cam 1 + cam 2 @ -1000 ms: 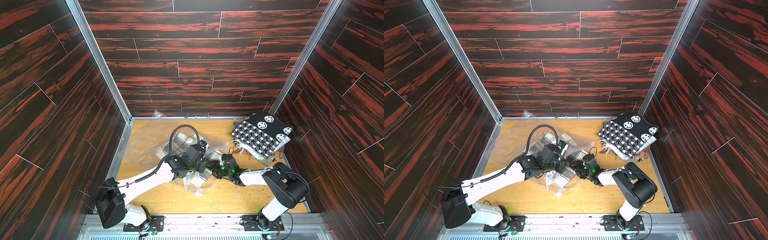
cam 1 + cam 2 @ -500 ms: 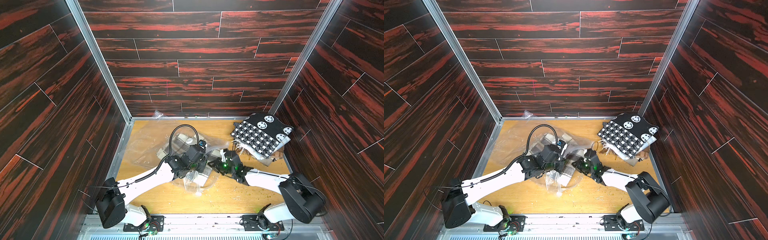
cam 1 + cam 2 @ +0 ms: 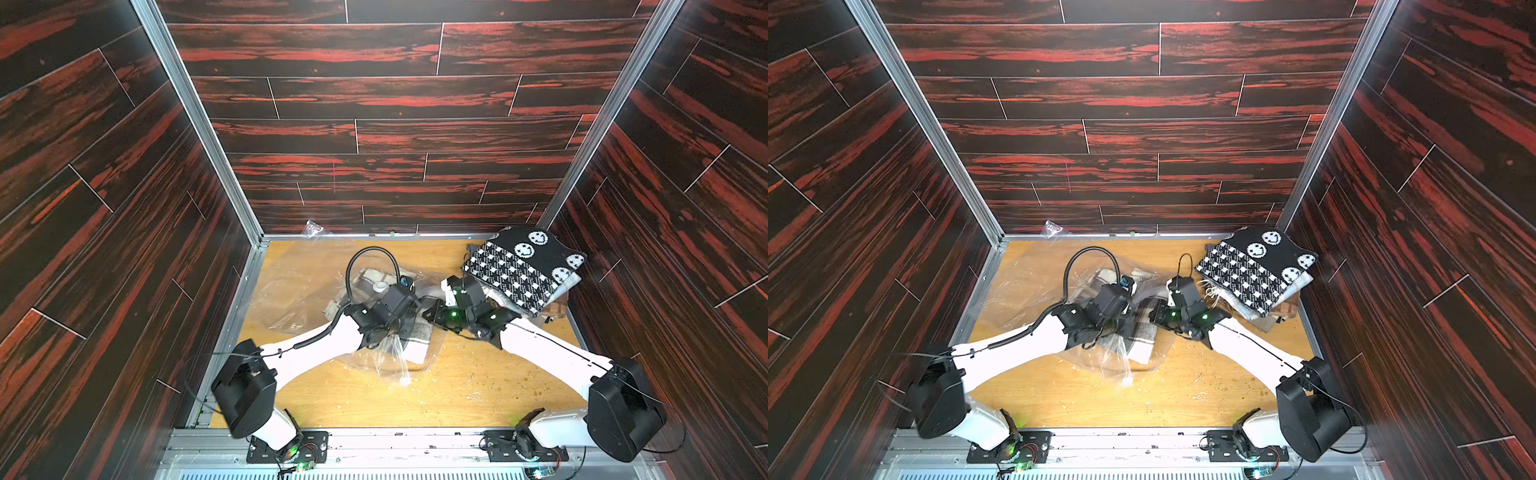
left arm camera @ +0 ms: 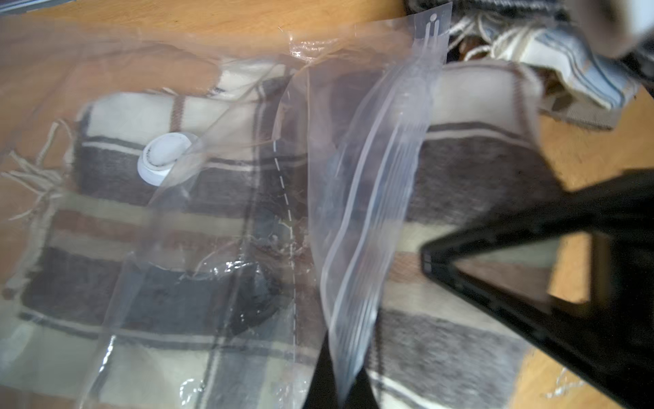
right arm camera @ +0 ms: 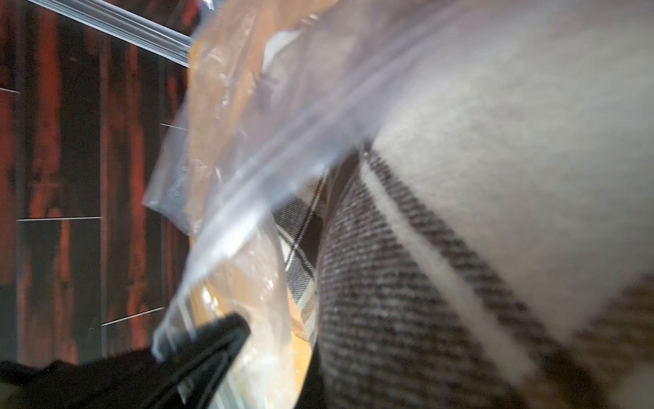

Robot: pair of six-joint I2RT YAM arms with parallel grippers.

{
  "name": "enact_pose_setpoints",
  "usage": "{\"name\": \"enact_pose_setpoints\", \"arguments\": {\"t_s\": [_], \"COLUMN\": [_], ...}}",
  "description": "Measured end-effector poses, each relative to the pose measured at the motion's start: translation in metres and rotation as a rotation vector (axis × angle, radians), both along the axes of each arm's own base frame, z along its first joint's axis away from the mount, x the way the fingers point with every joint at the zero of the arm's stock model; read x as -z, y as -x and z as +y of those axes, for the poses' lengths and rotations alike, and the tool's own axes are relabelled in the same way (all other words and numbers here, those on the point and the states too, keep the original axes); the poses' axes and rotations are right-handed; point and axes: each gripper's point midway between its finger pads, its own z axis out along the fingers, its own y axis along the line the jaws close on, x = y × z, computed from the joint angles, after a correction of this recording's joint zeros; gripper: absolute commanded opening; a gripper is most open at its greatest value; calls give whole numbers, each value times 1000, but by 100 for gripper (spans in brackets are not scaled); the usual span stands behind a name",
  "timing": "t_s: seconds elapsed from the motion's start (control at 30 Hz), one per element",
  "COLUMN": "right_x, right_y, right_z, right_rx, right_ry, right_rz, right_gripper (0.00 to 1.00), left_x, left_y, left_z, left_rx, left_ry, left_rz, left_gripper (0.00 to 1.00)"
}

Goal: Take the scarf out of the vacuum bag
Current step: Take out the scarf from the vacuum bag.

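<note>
In both top views the vacuum bag [image 3: 299, 282] lies crumpled on the wooden table [image 3: 457, 395], left of centre, its mouth turned toward the middle. The plaid scarf [image 3: 417, 340] lies partly inside it and partly out at the centre. The left gripper [image 3: 409, 324] and the right gripper [image 3: 430, 313] meet tip to tip over that stretch of scarf. A pile of folded cloths [image 3: 519, 270] sits at the upper right, just beside the right gripper's body.

In the left wrist view a white valve [image 4: 164, 159] shows at centre left on the bag, with the scarf beneath the plastic. The bag's zip strip [image 4: 371, 194] runs from the top right of centre down to the bottom centre. There the left fingers are clenched on it. To the right of the strip the scarf lies bare, and the right gripper's black frame hangs over it.

In the right wrist view the scarf [image 5: 495, 177] fills the right half, very close and blurred. Clear plastic [image 5: 265, 170] crosses the middle. One dark finger [image 5: 212, 347] at the lower left touches the plastic's edge. The right fingers are closed. We cannot tell whether cloth or plastic is caught between them.
</note>
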Motion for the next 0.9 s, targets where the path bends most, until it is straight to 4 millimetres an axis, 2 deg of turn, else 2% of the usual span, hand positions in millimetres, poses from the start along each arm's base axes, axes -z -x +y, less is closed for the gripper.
{"name": "enact_pose_setpoints", "arguments": {"t_s": [0.33, 0.6, 0.9], "right_x": [-21, -32, -42], "right_y": [-9, -5, 9], "right_z": [-34, -62, -114], "right_rx": [-71, -149, -165], "right_ry": [172, 393, 694], "right_rz": [8, 21, 55], "right_gripper": [0, 0, 0], "left_x": [-22, -9, -8], "left_y": [-30, -37, -40], "left_z": [1, 4, 7], "left_rx": [-90, -122, -134], "left_ry": [44, 22, 20], "left_rz": [-40, -21, -17], "left_gripper": [0, 0, 0]}}
